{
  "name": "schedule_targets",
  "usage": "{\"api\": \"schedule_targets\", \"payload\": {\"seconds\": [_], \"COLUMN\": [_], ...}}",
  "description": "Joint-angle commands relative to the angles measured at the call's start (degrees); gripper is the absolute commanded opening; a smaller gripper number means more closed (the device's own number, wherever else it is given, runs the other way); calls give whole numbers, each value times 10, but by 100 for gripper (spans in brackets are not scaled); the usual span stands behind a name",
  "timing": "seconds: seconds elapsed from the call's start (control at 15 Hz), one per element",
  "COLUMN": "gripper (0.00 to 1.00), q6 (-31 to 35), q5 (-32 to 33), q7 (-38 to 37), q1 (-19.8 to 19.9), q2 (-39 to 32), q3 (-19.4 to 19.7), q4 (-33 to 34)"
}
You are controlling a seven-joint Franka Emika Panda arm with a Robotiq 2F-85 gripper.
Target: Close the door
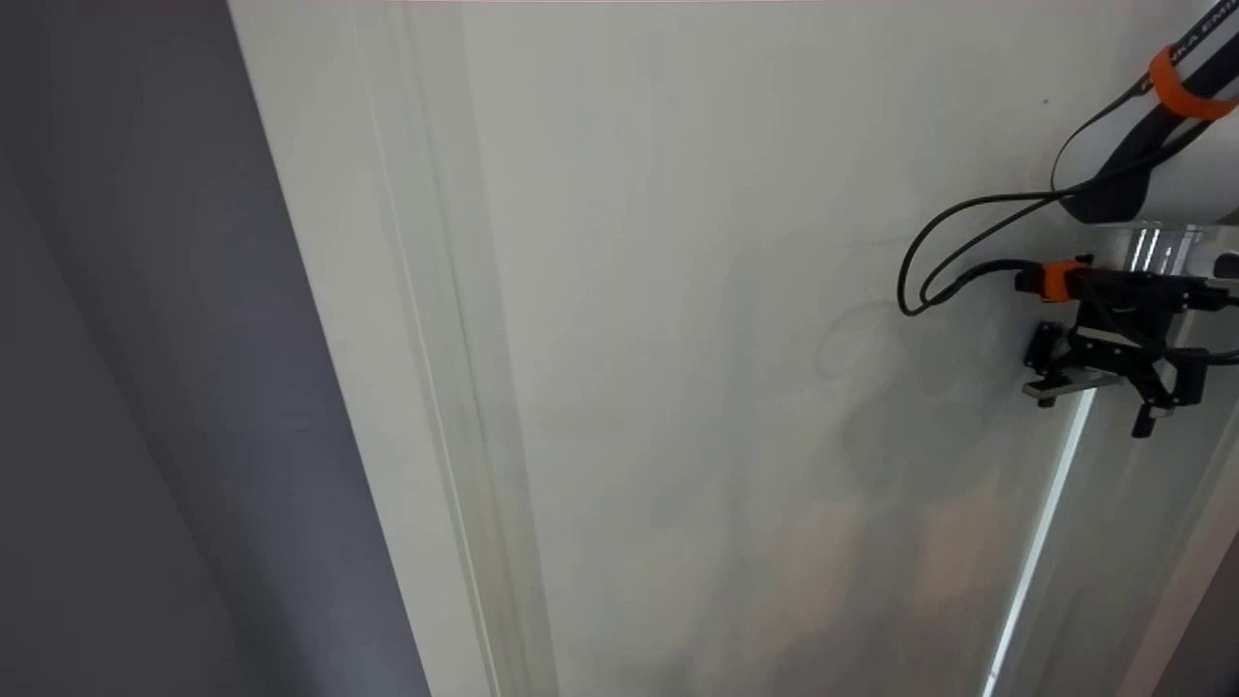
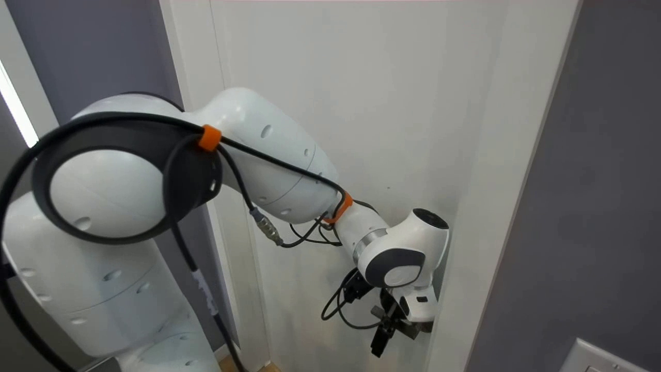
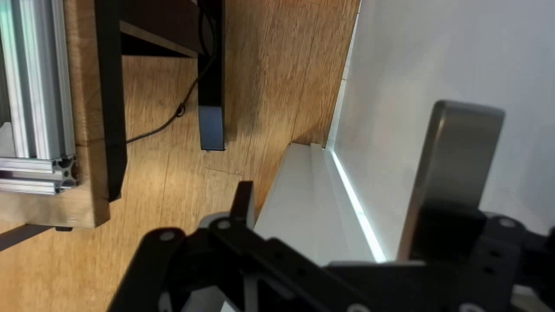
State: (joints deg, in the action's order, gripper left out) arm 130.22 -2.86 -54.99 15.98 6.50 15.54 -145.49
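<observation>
The door (image 1: 678, 290) is a large plain white panel in both exterior views (image 2: 372, 103) and at the right of the wrist view (image 3: 399, 73). A thin bright gap runs along its edge beside the frame, so it stands slightly ajar. Its silver lever handle (image 3: 464, 151) rises at the right of the wrist view; it looks like a grey bar at the gripper in an exterior view (image 1: 1074, 384). My gripper (image 1: 1095, 413) is open at the handle, fingers pointing down. One finger overlaps the handle; whether they touch I cannot tell. The hinge is not visible.
White frame moulding (image 3: 299, 195) borders the door. Grey walls (image 2: 583, 155) stand beyond it, with a light switch plate (image 2: 599, 359). A wooden table (image 3: 82, 130) with aluminium rails, a dark leg (image 3: 211, 125) and a cable (image 3: 160, 128) stands on the wood floor (image 3: 269, 73).
</observation>
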Motion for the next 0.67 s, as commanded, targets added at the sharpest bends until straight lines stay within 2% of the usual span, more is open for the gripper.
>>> {"api": "schedule_targets", "payload": {"seconds": [0.0, 0.6], "gripper": [100, 100], "q6": [-21, -16], "q5": [12, -18], "q7": [0, 21], "q1": [29, 22], "q2": [36, 38], "q3": [10, 10], "q4": [-35, -30]}}
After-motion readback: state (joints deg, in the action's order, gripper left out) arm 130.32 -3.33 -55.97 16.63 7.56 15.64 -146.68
